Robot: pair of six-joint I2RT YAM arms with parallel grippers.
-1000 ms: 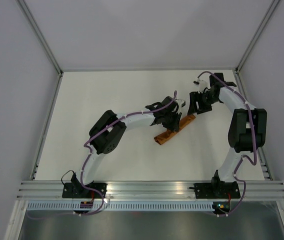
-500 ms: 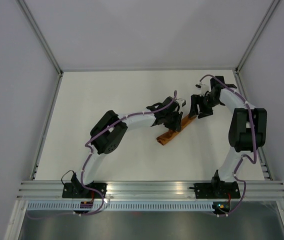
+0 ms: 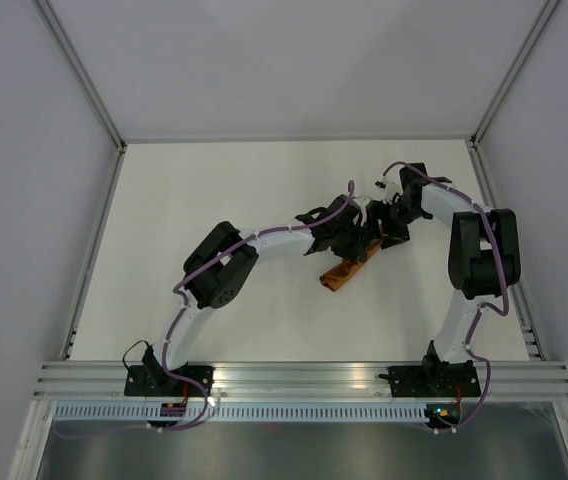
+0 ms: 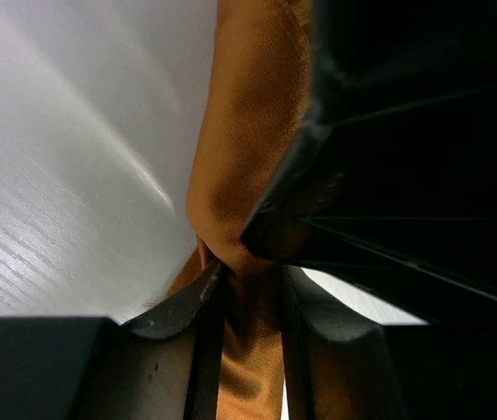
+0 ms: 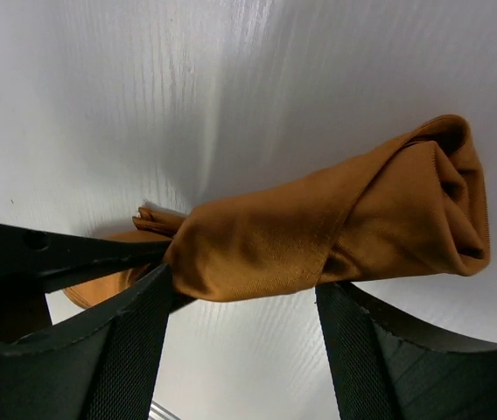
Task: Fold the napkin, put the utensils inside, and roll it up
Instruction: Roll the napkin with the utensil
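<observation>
The napkin (image 3: 343, 273) is noted as a tight rust-brown roll lying slantwise on the white surface (image 3: 214, 190), right of centre, with its far end covered by the two pincers, which are placed close together. The left pincer (image 4: 250, 282) is seen set narrow, a fold of the cloth nipped between its fingers (image 4: 192, 332). The right pincer (image 5: 242, 284) is seen spread wide, its fingers (image 5: 122, 350) well apart over the roll, which runs crosswise past both tips, its coiled end shown at the right of the right wrist view.
</observation>
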